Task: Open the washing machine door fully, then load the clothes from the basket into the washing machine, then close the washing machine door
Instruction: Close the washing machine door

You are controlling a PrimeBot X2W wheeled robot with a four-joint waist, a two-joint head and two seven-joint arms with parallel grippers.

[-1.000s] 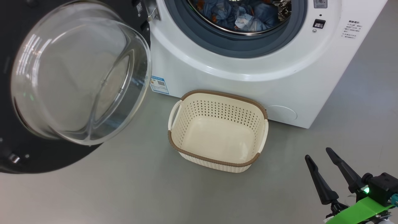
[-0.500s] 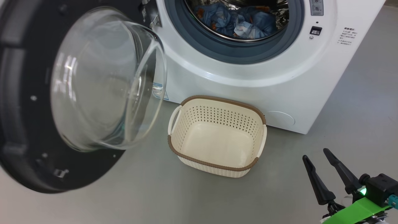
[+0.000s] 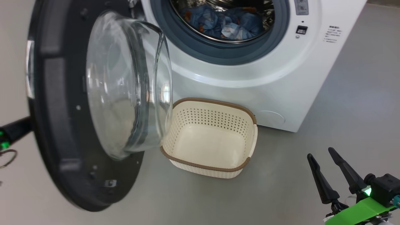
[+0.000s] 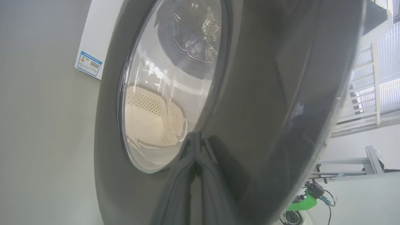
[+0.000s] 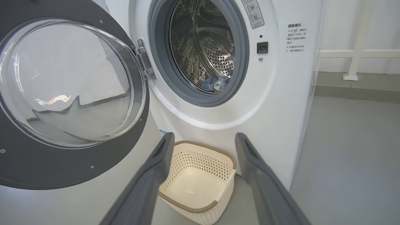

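Observation:
The washing machine door (image 3: 56, 125), black with a clear glass bowl (image 3: 125, 87), stands part open and at a slant, overlapping the left end of the basket (image 3: 215, 102). The basket is empty on the floor before the washing machine (image 3: 234, 75). The clothes (image 3: 223, 22) lie in the steel drum, and also show as the clothes (image 5: 214, 84) low in the drum. My left gripper (image 4: 195, 136) is shut, its tips against the door's glossy outer face (image 4: 265, 93) beside the window. My right gripper (image 3: 320, 152) hangs open and empty at the lower right, seen as the right gripper (image 5: 204, 136) facing the basket (image 5: 200, 175).
A dark part of my left arm (image 3: 15, 129) shows behind the door at the left edge. Grey floor (image 3: 343, 109) spreads to the right of the washer. White railings (image 5: 356, 53) stand along the wall behind it.
The door has swung from facing me to a slant, toward the washer's opening. My left arm has come into sight behind it. The head camera has shifted slightly; the right gripper has stayed put.

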